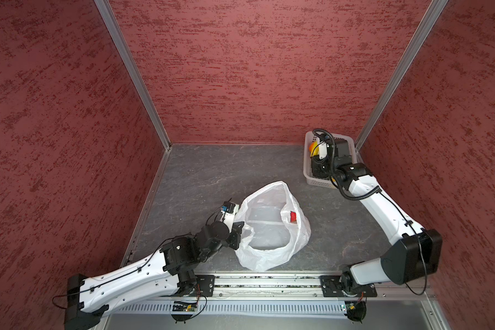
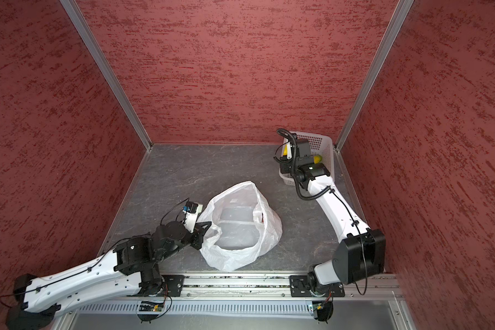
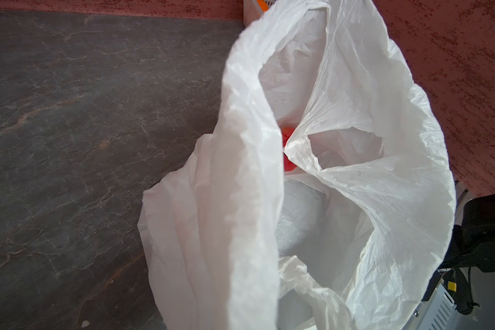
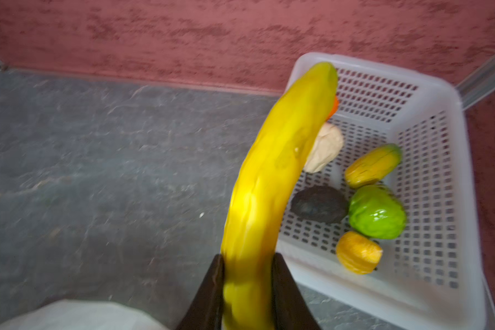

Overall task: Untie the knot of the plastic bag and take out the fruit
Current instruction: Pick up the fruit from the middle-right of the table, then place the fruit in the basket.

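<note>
The white plastic bag (image 1: 272, 248) (image 2: 237, 251) stands open mid-table. No knot shows; its handle loops (image 3: 306, 148) hang loose. A red fruit (image 1: 293, 216) (image 3: 287, 148) lies inside. My left gripper (image 1: 239, 231) (image 2: 205, 230) is shut on the bag's left rim, and plastic hides its fingers in the left wrist view. My right gripper (image 4: 247, 260) is shut on a yellow banana (image 4: 277, 160), held above the near edge of the white basket (image 4: 440, 94). In the basket lie beige (image 4: 325, 148), black (image 4: 317, 204), bumpy green (image 4: 377, 211), mango (image 4: 372, 165) and lemon (image 4: 357, 251) pieces.
The basket (image 1: 309, 171) (image 2: 326, 143) stands in the back right corner against the red walls. The right arm (image 1: 383, 208) reaches over it from the front rail (image 1: 269, 283). Grey tabletop (image 1: 206, 171) lies behind and left of the bag.
</note>
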`<action>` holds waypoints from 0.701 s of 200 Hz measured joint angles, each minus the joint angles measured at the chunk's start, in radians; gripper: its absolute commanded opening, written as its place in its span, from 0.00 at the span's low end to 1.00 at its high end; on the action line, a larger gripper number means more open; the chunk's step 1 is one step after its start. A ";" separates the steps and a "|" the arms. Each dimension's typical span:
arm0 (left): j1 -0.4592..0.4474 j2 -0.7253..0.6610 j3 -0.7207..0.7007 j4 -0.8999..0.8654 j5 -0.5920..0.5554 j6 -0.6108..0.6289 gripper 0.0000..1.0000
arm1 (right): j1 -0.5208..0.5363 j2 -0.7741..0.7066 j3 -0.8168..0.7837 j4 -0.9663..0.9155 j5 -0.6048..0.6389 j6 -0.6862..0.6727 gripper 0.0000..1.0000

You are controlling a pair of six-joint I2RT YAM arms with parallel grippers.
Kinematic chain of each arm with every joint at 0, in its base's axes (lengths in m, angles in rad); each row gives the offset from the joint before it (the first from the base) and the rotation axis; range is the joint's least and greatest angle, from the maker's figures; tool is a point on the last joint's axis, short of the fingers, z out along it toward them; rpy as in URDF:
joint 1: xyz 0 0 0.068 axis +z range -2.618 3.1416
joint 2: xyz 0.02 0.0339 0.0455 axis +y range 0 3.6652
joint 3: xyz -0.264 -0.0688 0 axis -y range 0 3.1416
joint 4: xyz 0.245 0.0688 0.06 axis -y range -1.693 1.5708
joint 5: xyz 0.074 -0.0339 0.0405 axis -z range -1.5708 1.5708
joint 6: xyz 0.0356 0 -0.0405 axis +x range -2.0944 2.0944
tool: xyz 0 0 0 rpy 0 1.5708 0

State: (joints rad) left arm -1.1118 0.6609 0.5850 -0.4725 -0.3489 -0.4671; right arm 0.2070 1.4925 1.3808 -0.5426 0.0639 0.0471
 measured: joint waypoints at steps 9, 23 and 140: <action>0.000 0.002 0.000 0.005 0.000 0.000 0.00 | -0.037 0.048 0.038 -0.003 0.000 -0.004 0.11; 0.000 0.005 0.000 0.013 0.002 0.000 0.00 | -0.081 0.138 0.102 -0.004 0.000 -0.012 0.12; -0.018 0.027 0.000 0.062 0.011 0.000 0.00 | -0.183 0.506 0.393 -0.098 -0.034 -0.022 0.62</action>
State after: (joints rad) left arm -1.1294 0.6884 0.5850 -0.4103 -0.3378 -0.4667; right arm 0.0235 1.9984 1.7737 -0.6411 0.0299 0.0250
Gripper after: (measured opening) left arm 0.044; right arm 0.561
